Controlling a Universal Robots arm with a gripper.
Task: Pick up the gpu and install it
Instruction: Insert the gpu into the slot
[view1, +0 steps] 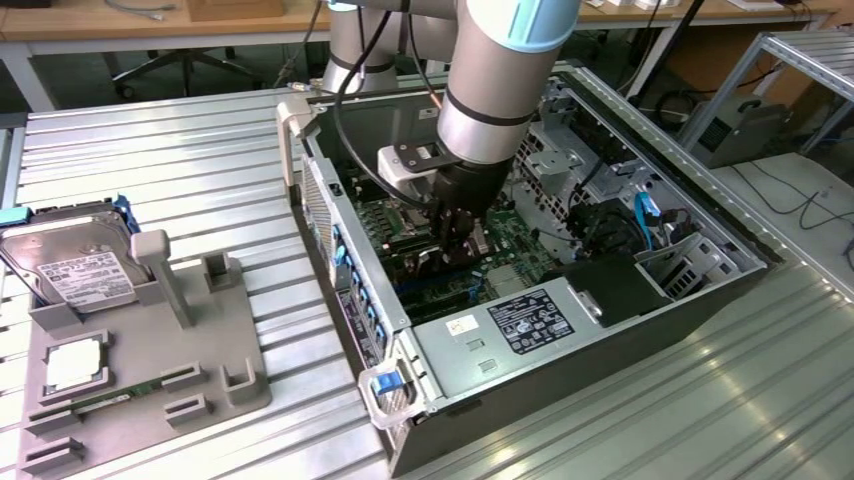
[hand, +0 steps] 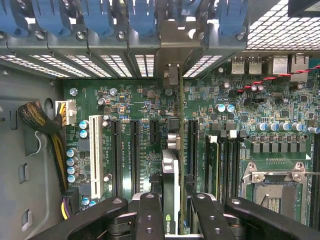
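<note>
The arm (view1: 501, 60) is silver-grey with pale blue bands, and the gripper (view1: 461, 245) is black. The graphics card (hand: 171, 185) has a pale silver strip, a brownish board edge and a black face with a small green logo. The motherboard (hand: 145, 107) is dark green, speckled with silver solder and blue-topped capacitors (hand: 225, 107). One slot (hand: 95, 155) is white and the other slots (hand: 116, 155) are black. The clips (hand: 95, 15) are blue. A twisted wire (hand: 280, 77) is red and black, and a braided cable (hand: 40, 120) is yellow and black. The power supply (view1: 454, 360) is silver with a black-and-white label. The hard drive (view1: 80, 270) is silver with a white label, its holder (view1: 200, 330) is plain grey, and the table (view1: 160, 150) is ribbed silver.
</note>
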